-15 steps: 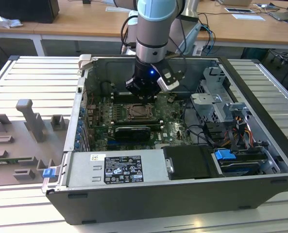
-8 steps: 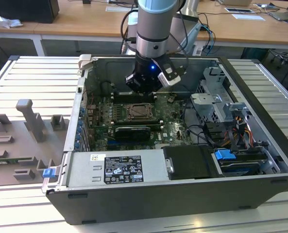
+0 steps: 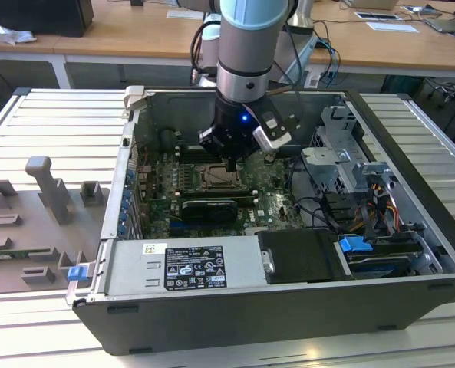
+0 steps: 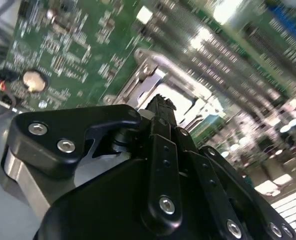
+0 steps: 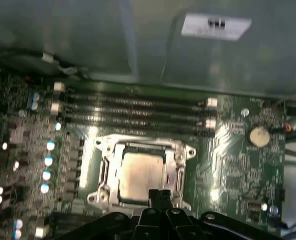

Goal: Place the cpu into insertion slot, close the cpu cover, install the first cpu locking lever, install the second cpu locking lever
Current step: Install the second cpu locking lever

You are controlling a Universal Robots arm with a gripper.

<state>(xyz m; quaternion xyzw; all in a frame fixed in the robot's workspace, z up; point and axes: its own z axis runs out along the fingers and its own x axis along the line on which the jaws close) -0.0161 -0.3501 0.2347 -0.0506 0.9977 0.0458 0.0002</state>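
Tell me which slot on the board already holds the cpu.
The square insertion slot with the silvery rim, cpu seated inside; the long narrow memory slots beside it don't.

Wooden desks (image 3: 135, 34) stand behind a ribbed metal table (image 3: 51, 123) under even light

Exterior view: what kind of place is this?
Likely a robotics lab or test workbench: an open desktop computer case lies on a slatted metal table, a grey fixture tray beside it, with wooden office desks behind.
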